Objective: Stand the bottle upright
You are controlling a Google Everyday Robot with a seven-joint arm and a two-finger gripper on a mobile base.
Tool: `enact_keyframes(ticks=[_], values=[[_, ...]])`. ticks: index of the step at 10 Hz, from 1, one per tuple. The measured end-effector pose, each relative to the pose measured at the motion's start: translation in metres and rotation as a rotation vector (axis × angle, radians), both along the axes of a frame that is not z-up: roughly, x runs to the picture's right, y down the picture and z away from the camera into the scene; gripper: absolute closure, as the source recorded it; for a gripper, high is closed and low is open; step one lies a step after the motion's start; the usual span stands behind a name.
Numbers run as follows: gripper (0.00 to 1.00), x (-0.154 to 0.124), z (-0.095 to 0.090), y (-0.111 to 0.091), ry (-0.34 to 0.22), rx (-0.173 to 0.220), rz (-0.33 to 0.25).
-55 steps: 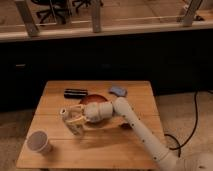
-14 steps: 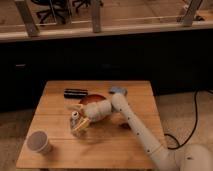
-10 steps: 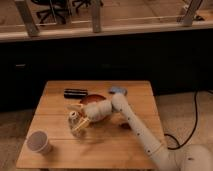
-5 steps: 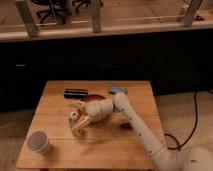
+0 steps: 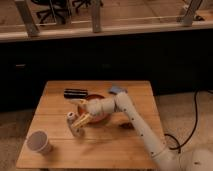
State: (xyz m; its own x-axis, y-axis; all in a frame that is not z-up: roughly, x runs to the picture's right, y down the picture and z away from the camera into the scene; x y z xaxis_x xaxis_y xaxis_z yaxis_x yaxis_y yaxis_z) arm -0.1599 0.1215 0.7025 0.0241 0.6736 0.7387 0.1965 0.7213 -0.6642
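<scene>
The bottle [image 5: 74,124] is small and pale with a whitish cap. It stands nearly upright on the wooden table [image 5: 120,145], left of centre, cap up and leaning slightly left. My gripper [image 5: 83,120] reaches in from the right at the end of the white arm [image 5: 131,114], and its fingers are open at the bottle's side. The bottle's base is at or just above the tabletop; I cannot tell whether they touch.
A grey-white paper cup [image 5: 39,142] stands near the table's front left corner. A black cylinder [image 5: 75,93] lies toward the back. A reddish bowl [image 5: 100,116] sits under the wrist, and a small blue object [image 5: 117,90] is at the back right.
Since the earliest frame the gripper has pulled slightly right and turned the bottle from a steep lean to nearly upright. Over the last second it has hardly moved.
</scene>
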Motion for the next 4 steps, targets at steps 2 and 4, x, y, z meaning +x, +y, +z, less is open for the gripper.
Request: enact_keyframes(ticks=[2,4], values=[[0.20,0.0010,-0.0002,-0.0015,0.003,-0.002,0.009],[0.20,0.0018,-0.0002,-0.0027,0.006,-0.002,0.016]])
